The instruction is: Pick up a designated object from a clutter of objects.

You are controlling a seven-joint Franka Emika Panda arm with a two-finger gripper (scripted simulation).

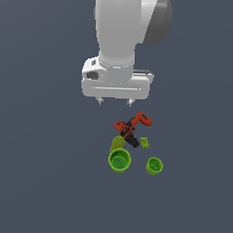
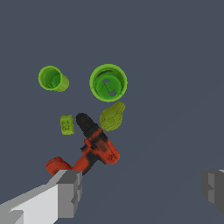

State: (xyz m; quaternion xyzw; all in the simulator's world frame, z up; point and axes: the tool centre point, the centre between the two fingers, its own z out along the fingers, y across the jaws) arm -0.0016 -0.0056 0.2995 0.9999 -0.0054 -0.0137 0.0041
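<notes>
The red-orange and black power drill (image 1: 132,127) lies on its side on the grey floor, black chuck toward the cups; in the wrist view the drill (image 2: 92,148) lies just beyond one finger. My gripper (image 1: 115,102) hangs open and empty above the drill, a little to the exterior view's left of it. In the wrist view the gripper (image 2: 142,190) has its fingers (image 2: 68,192) wide apart, holding nothing. The drill's handle end is partly hidden behind that finger.
A large lime-green cup (image 1: 119,160) (image 2: 108,83) and a smaller lime-green cup (image 1: 154,165) (image 2: 52,78) stand upright past the chuck. An olive pear-shaped piece (image 1: 118,142) (image 2: 112,116) lies beside the chuck. A tiny green block (image 1: 144,142) (image 2: 66,124) lies on the other side.
</notes>
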